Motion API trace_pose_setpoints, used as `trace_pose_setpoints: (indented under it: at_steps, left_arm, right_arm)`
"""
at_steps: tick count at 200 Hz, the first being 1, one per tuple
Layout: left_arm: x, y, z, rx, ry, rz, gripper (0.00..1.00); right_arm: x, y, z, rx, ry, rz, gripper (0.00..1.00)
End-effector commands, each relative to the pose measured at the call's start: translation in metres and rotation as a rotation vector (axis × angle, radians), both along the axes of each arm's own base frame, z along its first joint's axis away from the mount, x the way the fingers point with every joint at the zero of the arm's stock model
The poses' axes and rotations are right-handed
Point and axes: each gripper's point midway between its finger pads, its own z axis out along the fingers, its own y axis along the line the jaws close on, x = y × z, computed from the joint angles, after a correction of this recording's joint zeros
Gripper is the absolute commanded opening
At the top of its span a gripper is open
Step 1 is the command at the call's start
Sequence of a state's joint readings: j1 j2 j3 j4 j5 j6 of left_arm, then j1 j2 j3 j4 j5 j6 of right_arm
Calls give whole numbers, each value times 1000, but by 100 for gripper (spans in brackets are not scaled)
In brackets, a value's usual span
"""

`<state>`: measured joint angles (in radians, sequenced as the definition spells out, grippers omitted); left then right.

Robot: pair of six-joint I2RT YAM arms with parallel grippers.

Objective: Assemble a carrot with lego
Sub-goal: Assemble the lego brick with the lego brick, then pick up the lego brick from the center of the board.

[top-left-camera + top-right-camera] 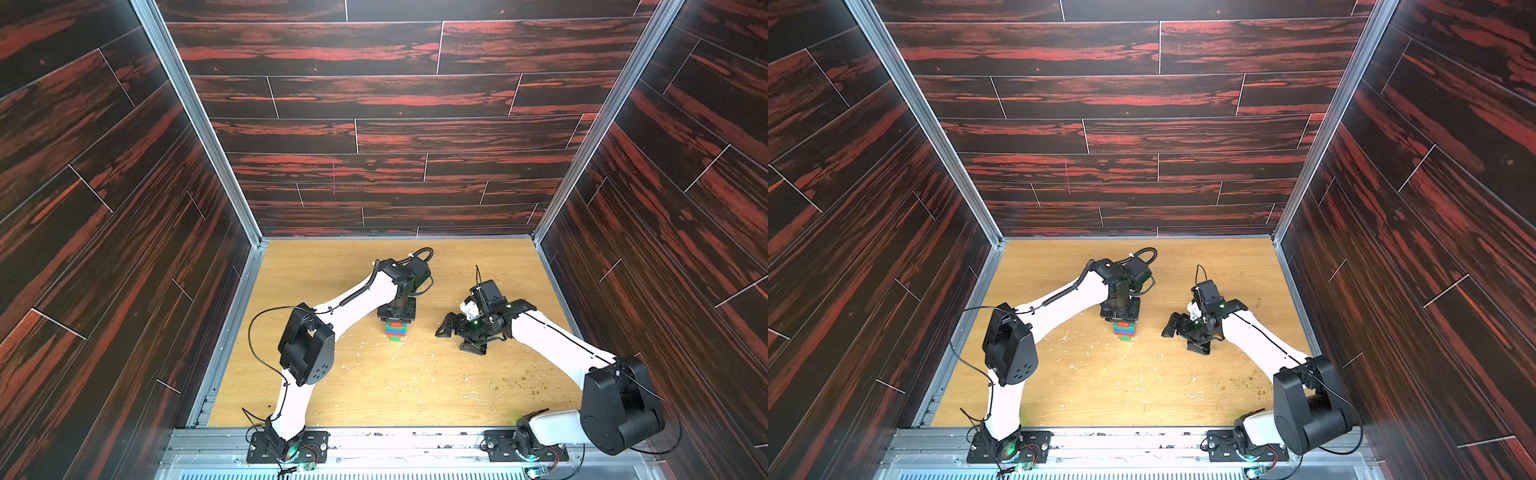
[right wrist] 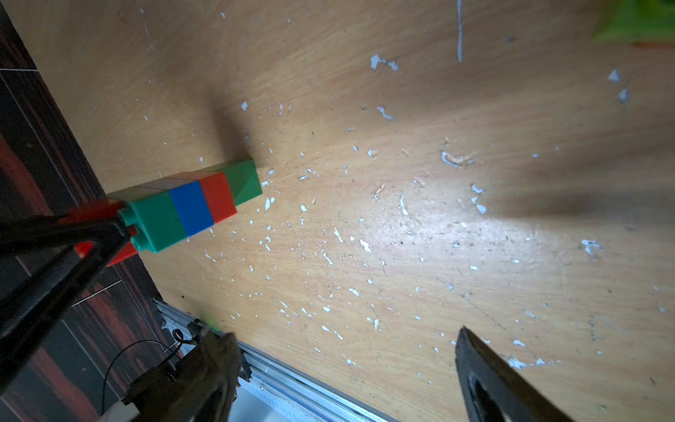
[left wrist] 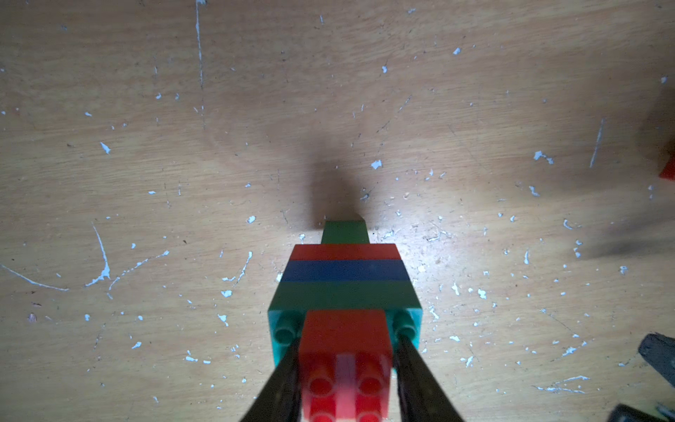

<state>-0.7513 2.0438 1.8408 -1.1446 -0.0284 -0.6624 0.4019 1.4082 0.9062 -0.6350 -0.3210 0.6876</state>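
The carrot [image 1: 395,331] stands upright on the table [image 1: 374,399], approx mid-table, seen in both top views. It is 5 bricks tall. From bottom to top there is 1 small green brick [image 3: 344,232] on the wood, then red, blue and teal bands, then 1 small red brick [image 3: 345,336] w/ 4 studs showing. The teal band is wider than the top brick, so 1 teal stud shows on each side of it.

L gripper [image 3: 347,339] points straight down over the stack. In the L wrist view its 2 fingers [image 3: 283,383] lie along opposite sides of the small red brick, right against it. Can't tell whether they squeeze it or only rest alongside. In the top views the L gripper hides most of that top brick.

R gripper [image 1: 459,338] hangs low over the table to the right of the carrot and apart from it. Its jaws are spread wide w/ nothing btwn them, and the R wrist view shows only bare wood in the gap.

At the edge of the R wrist view sits a blurred lime piece [image 2: 635,25] w/ a strip of red under it; shape unclear. A red corner [image 3: 668,171] pokes in at the edge of the L wrist view.

The table is scuffed, w/ white flecks all over and greenish crumbs [image 1: 523,382] near the R arm. Stud tops are too blurred to read any mark. Print on the small boards [image 1: 305,467] at the arm bases is too small to read.
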Motion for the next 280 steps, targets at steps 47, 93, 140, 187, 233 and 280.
trace_pose_setpoints:
  at_steps: [47, 93, 140, 187, 233, 280]
  left_arm:
    - [1, 5, 13, 14, -27, 12, 45]
    - [8, 4, 28, 6, -71, 16, 45]
    - [13, 4, 46, -1, -110, 19, 47]
    - [18, 7, 75, -20, -172, 26, 55]
    - [13, 20, 80, -20, -173, 43, 69]
    - [6, 45, 76, -17, -175, 79, 75]
  right_arm:
    - [2, 0, -2, -14, 13, 6, 94]
    - [3, 1, -2, -13, 10, 8, 93]
    - [6, 1, 0, -19, 2, 18, 93]
    - [38, -34, 19, -280, -132, 148, 95]
    - [88, -83, 18, -432, -198, 79, 98]
    - [134, -116, 5, -346, -209, -44, 99]
